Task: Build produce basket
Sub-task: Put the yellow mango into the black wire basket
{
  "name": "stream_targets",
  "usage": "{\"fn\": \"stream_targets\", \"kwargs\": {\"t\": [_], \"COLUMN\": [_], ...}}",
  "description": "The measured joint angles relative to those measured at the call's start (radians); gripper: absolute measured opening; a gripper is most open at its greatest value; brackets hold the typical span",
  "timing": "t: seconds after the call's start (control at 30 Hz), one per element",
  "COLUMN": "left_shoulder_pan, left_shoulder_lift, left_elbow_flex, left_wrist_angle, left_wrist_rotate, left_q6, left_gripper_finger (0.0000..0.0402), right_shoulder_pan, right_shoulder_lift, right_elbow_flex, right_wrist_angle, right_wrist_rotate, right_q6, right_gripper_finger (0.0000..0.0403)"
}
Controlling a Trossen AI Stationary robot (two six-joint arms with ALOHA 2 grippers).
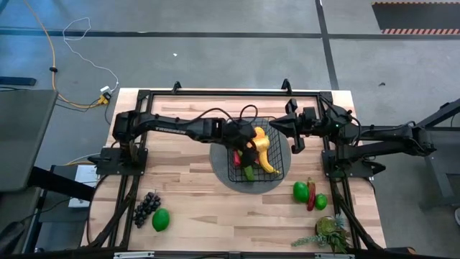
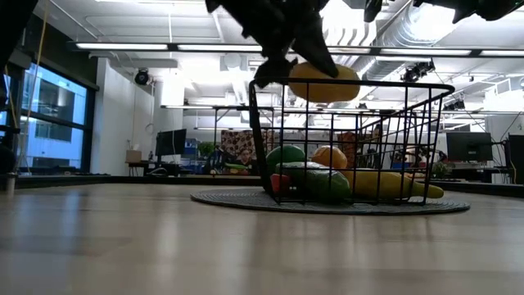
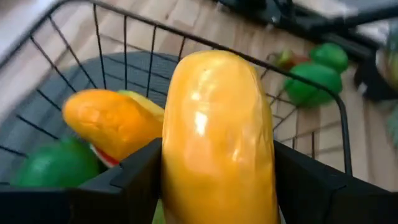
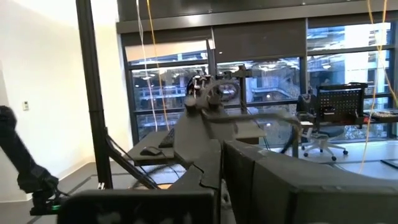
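Yellow-orange fruit (image 3: 217, 137) clamped in left gripper (image 3: 214, 177) above basket (image 3: 124, 43)

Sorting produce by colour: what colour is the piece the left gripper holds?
Yellow-orange fruit, held over the basket; clearest in the left wrist view.

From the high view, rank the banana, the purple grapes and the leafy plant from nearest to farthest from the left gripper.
The left gripper hangs over the basket, holding a yellow-orange fruit.
1. Banana: in the basket, just below the gripper.
2. Leafy plant: table's near right corner.
3. Purple grapes: near left side, slightly farther off.
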Motion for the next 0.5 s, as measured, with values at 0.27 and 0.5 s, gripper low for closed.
{"fn": "stream_targets", "kwargs": {"t": [0.27,0.5], "left_shoulder_pan": [-0.055,-0.075], "left_shoulder_lift": [0.085,0.162], "left_elbow_flex": [0.178,0.223], "left_wrist_angle": [-0.097,-0.144], "left_wrist_rotate": [-0.035,-0.032], "left_q6": [0.183,0.278], "left_gripper_finger": [0.0246,0.0246], "right_shoulder_pan": [0.0,0.0], "right_shoulder_lift": [0.0,0.0], "right_elbow_flex": [0.0,-0.001], "right_wrist_angle": [0.009,0.003], "right_wrist_rotate": [0.047,0.047], "right_q6": [0.0,-0.016], "right_gripper_finger": [0.0,0.0]}}
